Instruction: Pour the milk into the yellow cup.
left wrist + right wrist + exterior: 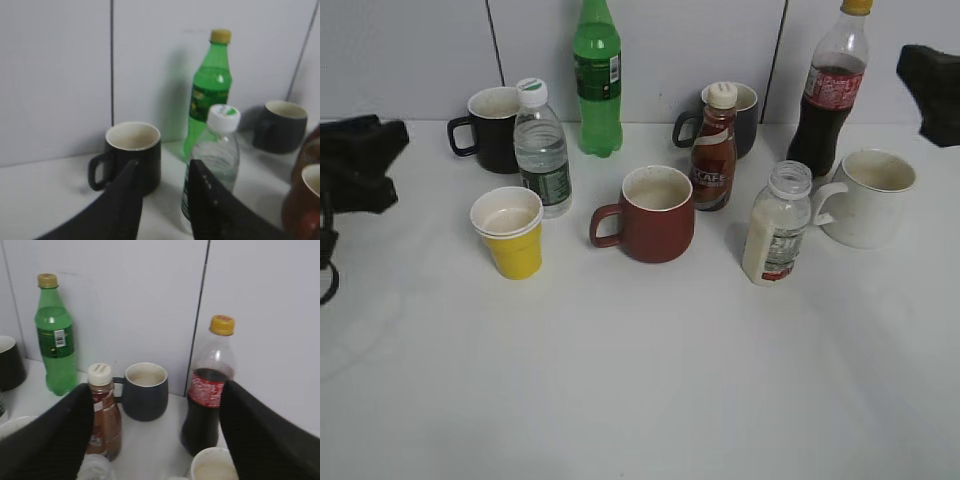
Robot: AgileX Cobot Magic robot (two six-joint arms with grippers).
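The milk bottle [777, 225], clear, capless and holding white liquid, stands at the right of the table, next to the white mug [868, 197]. Only its open neck shows at the bottom edge of the right wrist view [95, 468]. The yellow cup [510, 235] stands upright at the left, in front of the water bottle [542, 150]. It is not in either wrist view. My left gripper [365, 160] is at the far left edge, open and empty [162, 172]. My right gripper [932, 85] hangs at the top right above the table, wide open and empty [157, 390].
The brick-red mug [655, 213] stands mid-table between cup and milk. A brown coffee bottle [714, 150], grey mug [745, 115], cola bottle [832, 85], green soda bottle [597, 80] and black mug [490, 128] line the back wall.
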